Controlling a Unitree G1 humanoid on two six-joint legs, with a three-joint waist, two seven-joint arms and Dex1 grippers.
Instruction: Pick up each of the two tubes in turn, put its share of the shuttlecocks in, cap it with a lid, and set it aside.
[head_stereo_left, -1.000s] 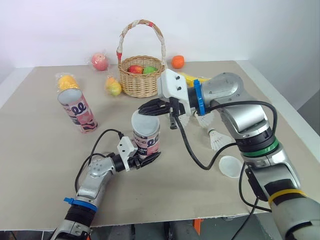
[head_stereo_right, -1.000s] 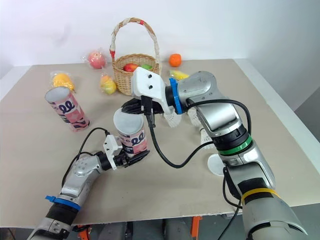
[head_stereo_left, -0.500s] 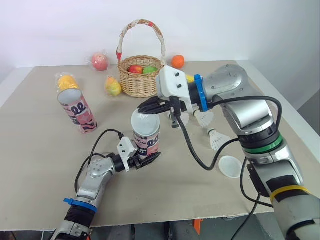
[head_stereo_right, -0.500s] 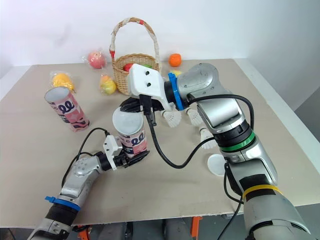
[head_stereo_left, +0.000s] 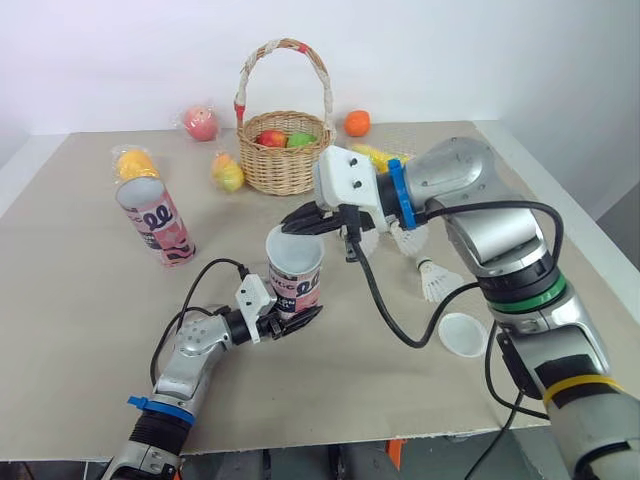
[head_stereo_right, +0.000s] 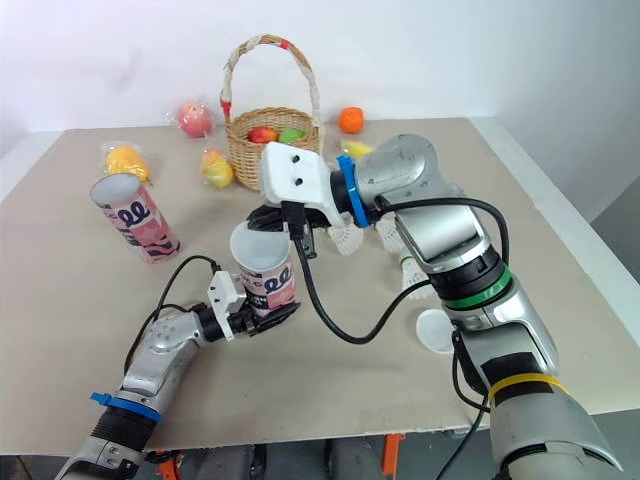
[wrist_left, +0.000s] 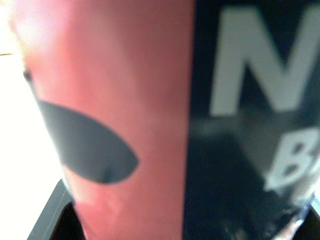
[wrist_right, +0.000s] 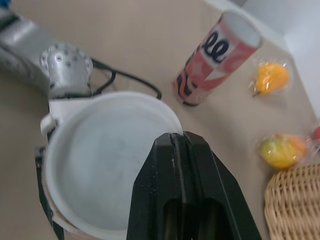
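Left gripper: clamped on the lower part of the tube, which stood upright mid-table.
Right gripper: fingers pinched together on the rim of the white lid, which apparently rested on the tube's mouth.
Second tube: open and upright, well to the left.
Spare lid and shuttlecocks: lay beside the right arm.

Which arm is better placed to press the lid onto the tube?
Right. The right gripper, jaws shut on the lid, is at the mouth of the tube; the left gripper only holds the tube.
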